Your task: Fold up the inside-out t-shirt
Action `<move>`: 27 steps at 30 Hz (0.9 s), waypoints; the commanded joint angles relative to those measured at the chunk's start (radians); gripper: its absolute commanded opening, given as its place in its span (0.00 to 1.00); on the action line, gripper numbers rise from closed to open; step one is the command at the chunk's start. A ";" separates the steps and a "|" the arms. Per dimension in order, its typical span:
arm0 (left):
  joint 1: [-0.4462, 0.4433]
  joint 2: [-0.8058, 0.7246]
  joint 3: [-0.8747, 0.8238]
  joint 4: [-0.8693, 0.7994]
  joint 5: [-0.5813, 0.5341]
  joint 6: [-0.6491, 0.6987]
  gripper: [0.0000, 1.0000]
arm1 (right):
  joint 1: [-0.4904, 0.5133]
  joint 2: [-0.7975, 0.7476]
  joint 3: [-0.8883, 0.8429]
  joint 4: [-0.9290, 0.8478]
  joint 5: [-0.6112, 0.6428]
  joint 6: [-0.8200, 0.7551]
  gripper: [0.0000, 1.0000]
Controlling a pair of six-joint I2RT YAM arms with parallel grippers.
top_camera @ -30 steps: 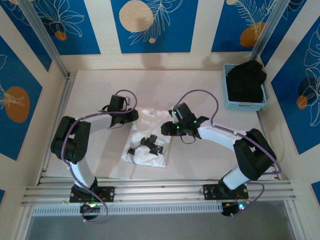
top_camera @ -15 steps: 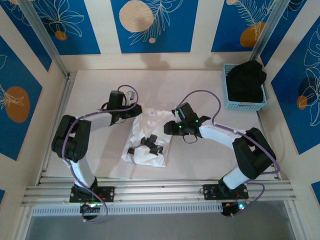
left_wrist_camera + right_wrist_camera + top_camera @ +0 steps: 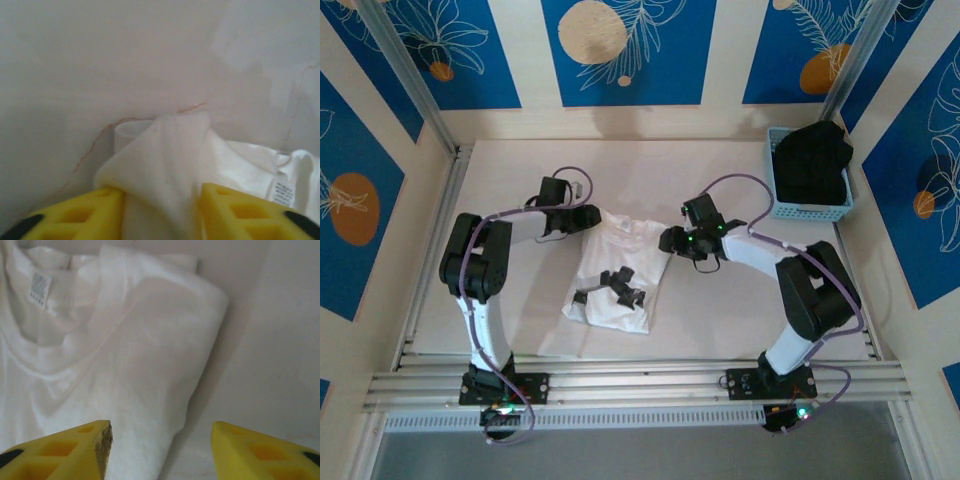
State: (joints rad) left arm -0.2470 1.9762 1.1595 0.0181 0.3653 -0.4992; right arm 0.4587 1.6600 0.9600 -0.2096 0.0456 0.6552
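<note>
The inside-out t-shirt [image 3: 620, 262] lies in the middle of the table as a narrow white oblong, collar end away from the arms, with dark patches [image 3: 617, 285] on its middle. My left gripper [image 3: 592, 215] is at its far left corner. In the left wrist view a raised fold of the white t-shirt [image 3: 165, 150] stands between the parted yellow fingers of the left gripper [image 3: 159, 189]; the jaws are open. My right gripper [image 3: 667, 240] is at the far right edge, open. In the right wrist view the t-shirt's folded edge [image 3: 150, 355] lies between the fingers of the right gripper [image 3: 161, 426], ungripped.
A light blue basket [image 3: 840, 208] holding a black garment [image 3: 812, 160] stands at the back right of the table. Blue-patterned walls enclose the table on three sides. A metal rail [image 3: 620, 382] runs along the near edge by the arm bases.
The left gripper shut on the cloth, then opened, shifting slightly toward the back. The right gripper opened wider and drew back to the right. The shirt's collar end now lies flatter.
</note>
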 commanded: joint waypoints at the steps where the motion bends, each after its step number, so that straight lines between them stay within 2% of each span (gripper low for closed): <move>1: 0.013 -0.049 0.011 -0.079 -0.031 0.052 0.53 | -0.023 0.072 0.088 -0.035 -0.013 0.020 0.58; 9: 0.015 -0.059 0.024 -0.149 -0.021 0.127 0.70 | -0.038 0.215 0.235 -0.108 -0.006 0.000 0.66; 12: 0.014 -0.015 0.069 -0.194 0.028 0.141 0.75 | -0.037 0.262 0.285 -0.141 -0.012 -0.006 0.69; 15: 0.013 0.021 0.095 -0.207 0.084 0.143 0.76 | -0.035 0.304 0.317 -0.152 -0.032 -0.007 0.70; 22: 0.012 0.067 0.104 -0.216 0.141 0.145 0.69 | -0.013 0.365 0.371 -0.151 -0.094 -0.005 0.65; 27: 0.012 0.087 0.099 -0.192 0.213 0.137 0.57 | -0.005 0.379 0.385 -0.129 -0.128 0.004 0.58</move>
State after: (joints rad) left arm -0.2260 2.0148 1.2556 -0.1524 0.4717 -0.3656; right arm 0.4370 2.0090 1.3289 -0.3317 -0.0189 0.6552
